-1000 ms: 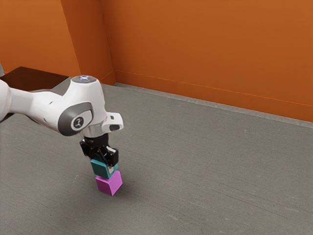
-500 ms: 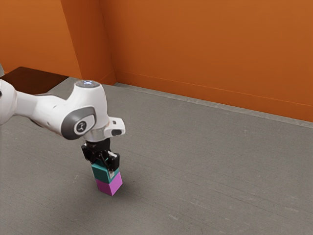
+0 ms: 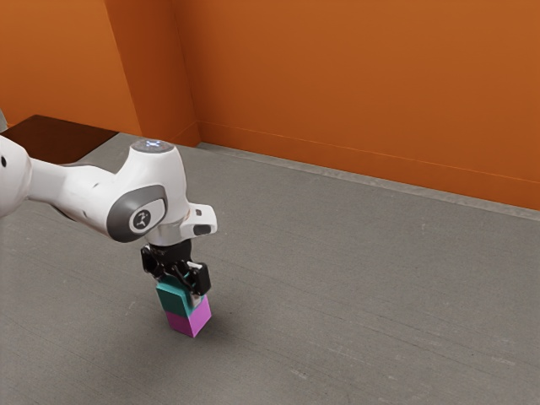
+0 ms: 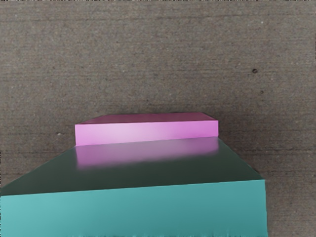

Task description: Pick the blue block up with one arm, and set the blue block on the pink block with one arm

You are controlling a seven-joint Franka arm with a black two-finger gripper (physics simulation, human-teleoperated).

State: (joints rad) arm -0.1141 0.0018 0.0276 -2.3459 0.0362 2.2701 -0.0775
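The blue block (image 3: 172, 300), teal in shade, rests on top of the pink block (image 3: 192, 321) on the grey floor at the lower part of the exterior view's left. My gripper (image 3: 179, 287) points straight down over the stack, its black fingers shut on the upper part of the blue block. In the wrist view the blue block (image 4: 133, 207) lies close under my hand. Just beyond its far edge a strip of the pink block (image 4: 145, 131) sticks out, so the two are slightly offset.
The grey textured floor (image 3: 363, 278) stretches toward the exterior view's right. Orange walls (image 3: 354, 84) close the back, and a dark raised surface (image 3: 51, 135) sits at the far left behind my arm.
My hand came down with the blue block, closing the small gap above the pink block. The blue block now sits on the pink one.
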